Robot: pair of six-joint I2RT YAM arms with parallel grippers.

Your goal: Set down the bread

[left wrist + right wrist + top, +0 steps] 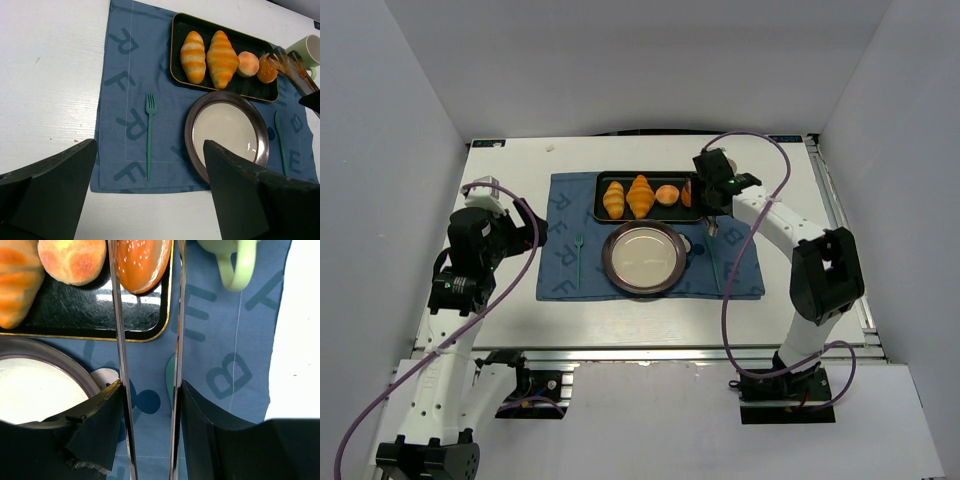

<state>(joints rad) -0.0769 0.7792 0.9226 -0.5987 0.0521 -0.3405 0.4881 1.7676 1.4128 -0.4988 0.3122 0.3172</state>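
Two round buns lie at the right end of the black tray [602, 212], beside two croissants [640, 195]. The paler bun [72, 260] sits left of the darker, seeded bun [142, 262]; in the left wrist view they show as the paler bun [248, 64] and the darker bun [267, 73]. My right gripper [150, 405] is shut on metal tongs [120, 340]. The two tong arms flank the darker bun, which seems to rest on the tray. My left gripper [150, 200] is open and empty, above the table's left side.
A round metal plate [644, 257] sits on the blue placemat [565, 205] in front of the tray. A teal fork [149, 135] lies left of it and a teal knife [281, 140] right of it. A green mug [235, 260] stands right of the tray.
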